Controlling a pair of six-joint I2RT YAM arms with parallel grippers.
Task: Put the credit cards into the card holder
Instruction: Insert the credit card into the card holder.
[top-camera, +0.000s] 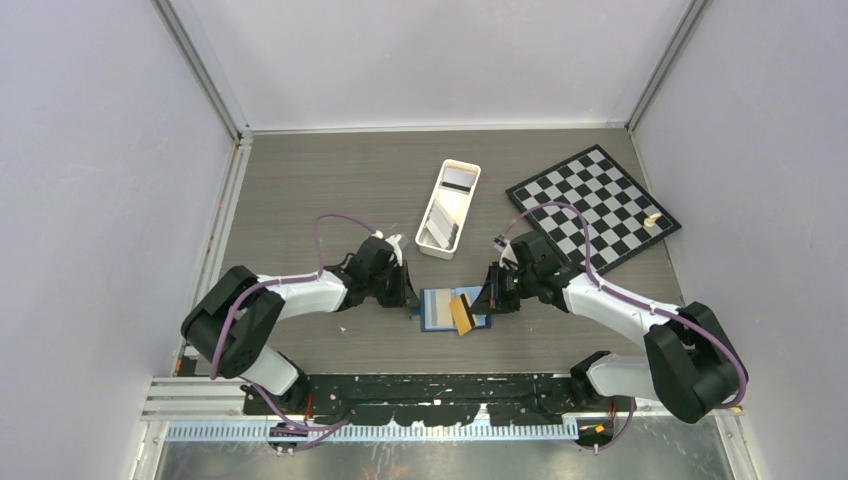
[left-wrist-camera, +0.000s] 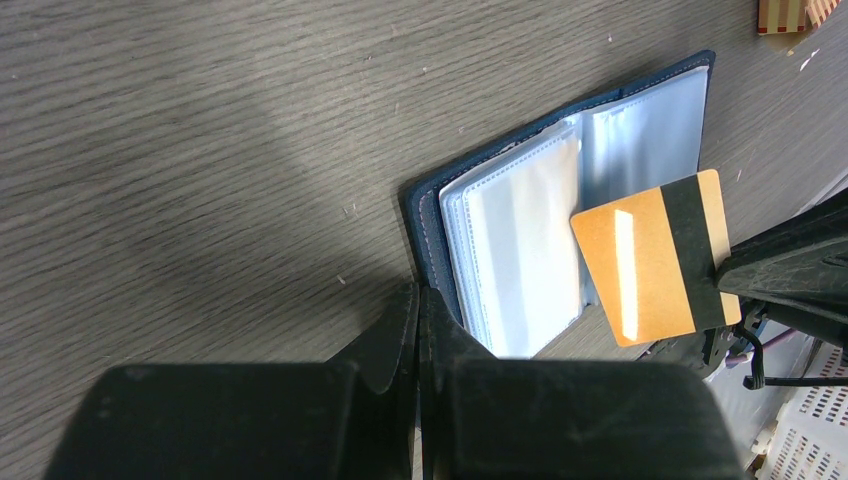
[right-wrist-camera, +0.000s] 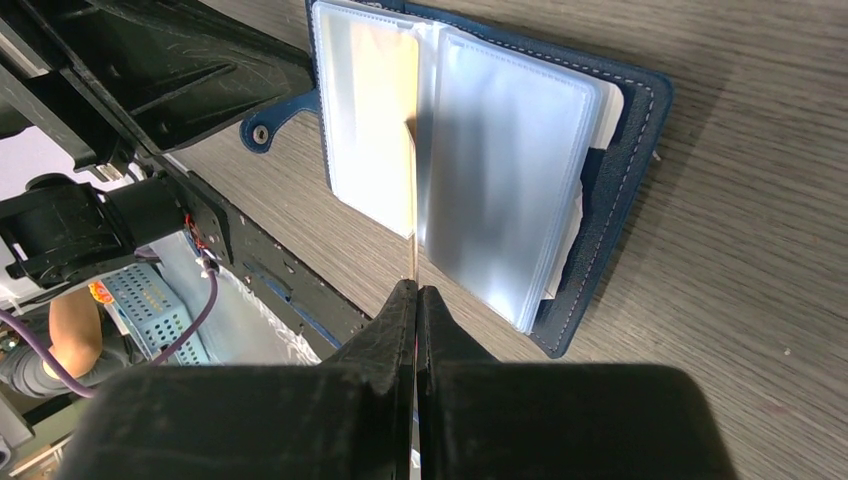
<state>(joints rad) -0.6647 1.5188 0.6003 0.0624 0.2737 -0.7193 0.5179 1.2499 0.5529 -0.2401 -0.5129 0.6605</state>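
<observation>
Holder and card, in turn. Card holder (top-camera: 438, 308) (left-wrist-camera: 560, 200) (right-wrist-camera: 500, 170): lay open and flat on the wood-grain table (top-camera: 320, 180), navy cover down, clear plastic sleeves facing up, directly between the two grippers. Showed a small blue snap tab (right-wrist-camera: 262, 125) sticking out past its cover edge on the left arm's side.

Gold card (top-camera: 462, 314) (left-wrist-camera: 655, 255) (right-wrist-camera: 412, 230): was clamped at its black-striped end by the right gripper (top-camera: 490, 300) (right-wrist-camera: 416, 290), fingers pressed tight on the plastic. Hung tilted over the holder's right-hand page, one corner overlapping the sleeves and another jutting past the holder's near edge. Appeared edge-on from the right wrist, lined up with the fold between two sleeves. Could not tell whether its leading edge had entered a pocket.

Left gripper (top-camera: 408, 295) (left-wrist-camera: 420, 295): was clenched fully, tips set at the holder's left edge, just beside the navy cover. Could not tell whether any of the cover was caught between them or only pressed down.

Beyond the holder, on its far side: stood a long white tray (top-camera: 462, 162), with other cards (top-camera: 437, 230) leaning inside. Farther back and to the holder's right: lay a black-and-white chessboard (top-camera: 593, 208), turned at an angle, carrying one small pale piece (top-camera: 652, 220) near its right corner.
</observation>
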